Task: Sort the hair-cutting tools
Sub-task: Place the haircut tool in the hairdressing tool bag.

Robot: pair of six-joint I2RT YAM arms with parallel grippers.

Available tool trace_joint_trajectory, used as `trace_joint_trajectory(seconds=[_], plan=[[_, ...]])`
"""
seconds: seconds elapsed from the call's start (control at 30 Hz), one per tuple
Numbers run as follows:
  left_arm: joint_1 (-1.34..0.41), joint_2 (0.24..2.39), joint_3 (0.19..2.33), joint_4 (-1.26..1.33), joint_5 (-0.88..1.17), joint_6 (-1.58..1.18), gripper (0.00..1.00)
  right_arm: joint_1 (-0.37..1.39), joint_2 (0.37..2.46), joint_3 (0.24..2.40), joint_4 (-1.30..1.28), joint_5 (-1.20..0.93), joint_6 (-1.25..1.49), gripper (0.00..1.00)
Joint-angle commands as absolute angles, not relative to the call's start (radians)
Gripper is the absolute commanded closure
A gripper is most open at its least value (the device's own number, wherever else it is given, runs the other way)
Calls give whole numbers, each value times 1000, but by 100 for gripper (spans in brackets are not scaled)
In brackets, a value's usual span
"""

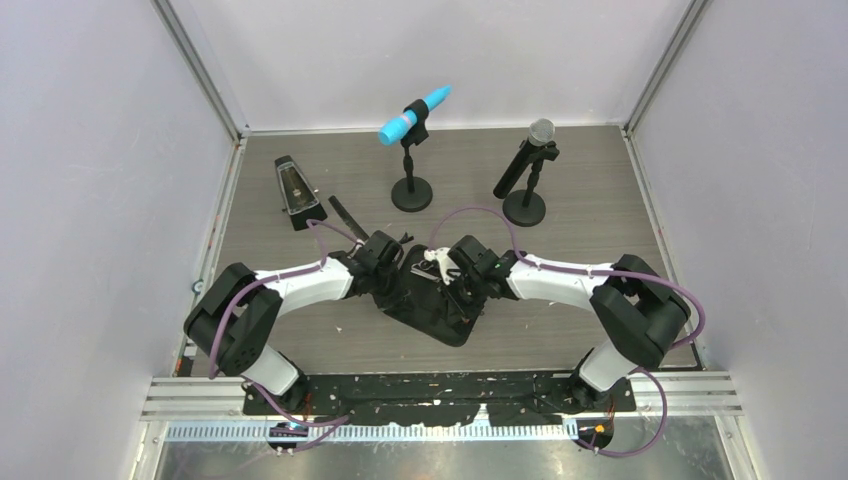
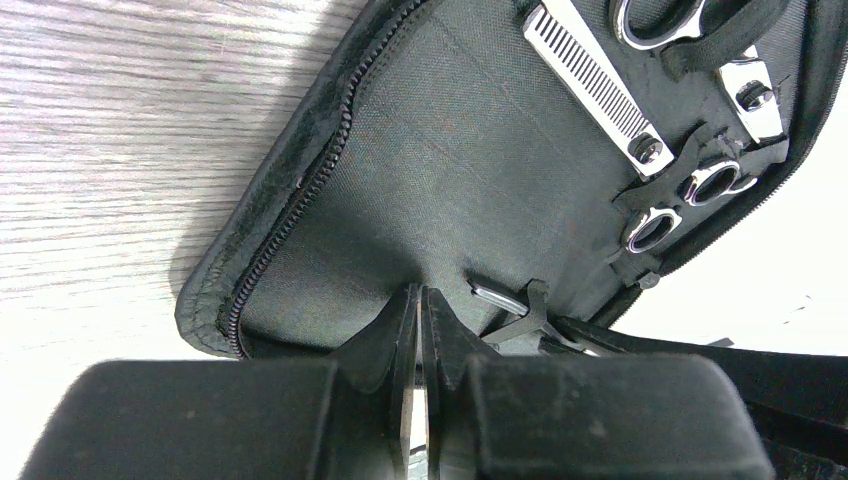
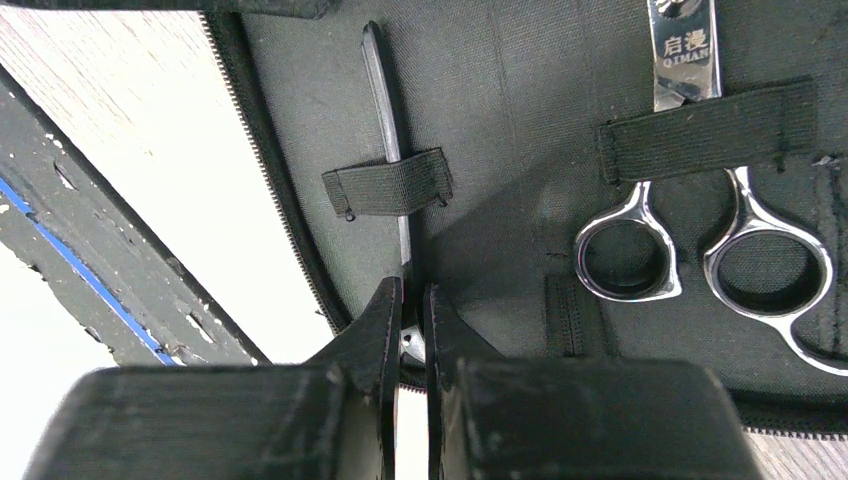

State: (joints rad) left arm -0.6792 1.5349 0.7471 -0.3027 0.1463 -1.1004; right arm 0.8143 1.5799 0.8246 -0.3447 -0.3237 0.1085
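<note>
My right gripper (image 3: 410, 290) is closed to a bare slit and nips the near end of a thin black hair clip (image 3: 383, 100). The clip runs away from my fingertips toward 12 o'clock, threaded through an elastic loop (image 3: 388, 185) on the lining of the open zip case (image 3: 500, 100). At 2 o'clock from that grip, a pair of silver scissors (image 3: 682, 55) sits under a wider strap (image 3: 705, 130), ring handles toward me and blades pointing to 12.

My left gripper (image 2: 418, 300) is closed just as tight. Its tips rest on the lining at the case's near edge, but I cannot tell whether any fabric is caught between them. Just beside those tips, at 3 o'clock, the clip (image 2: 497, 297) in my right gripper is tucked under a thin band. The toothed scissors (image 2: 590, 75) lie in the case at 1 o'clock.

From above, both wrists meet over the case in the middle of the table (image 1: 600, 220). The comb (image 1: 343, 214) lies on the wood at 10 o'clock from the case, near the metronome (image 1: 297, 190). A blue microphone (image 1: 413, 113) stands at 12 o'clock and a black microphone (image 1: 525, 160) at 1.
</note>
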Motion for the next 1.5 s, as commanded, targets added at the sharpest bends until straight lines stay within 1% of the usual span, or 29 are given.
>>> trace_joint_trajectory(seconds=[0.0,0.1,0.23,0.43,0.5,0.57,0.67,0.83,1.0,1.13,1.17,1.33,1.47], plan=[[-670,1542,716,-358,85,-1085,92,816,1589,831,-278,-244,138,95],[-671,1539,717,-350,89,-1082,92,835,1588,843,-268,-170,119,95],[-671,1529,711,-328,97,-1082,92,841,1585,839,-232,-144,111,94],[-671,1522,707,-304,113,-1083,91,844,1573,855,-229,-120,77,89],[-671,1512,705,-293,118,-1084,90,844,1560,858,-237,-123,75,85],[-671,1481,703,-288,114,-1079,86,844,1533,851,-244,-119,74,80],[-671,1426,716,-317,68,-1057,78,844,1462,834,-254,-105,72,69],[-659,1348,773,-419,-15,-1011,64,843,1357,808,-286,-84,75,57],[-643,1308,855,-519,-89,-952,48,837,1255,790,-308,-73,82,50],[-599,1328,944,-589,-139,-874,36,831,1173,756,-305,-27,98,45],[-577,1350,971,-607,-150,-854,35,829,1150,744,-305,10,100,44],[-514,1500,1154,-654,-219,-739,34,818,1072,685,-282,98,117,40],[-505,1682,1306,-633,-188,-550,36,808,1042,655,-272,113,126,39]])
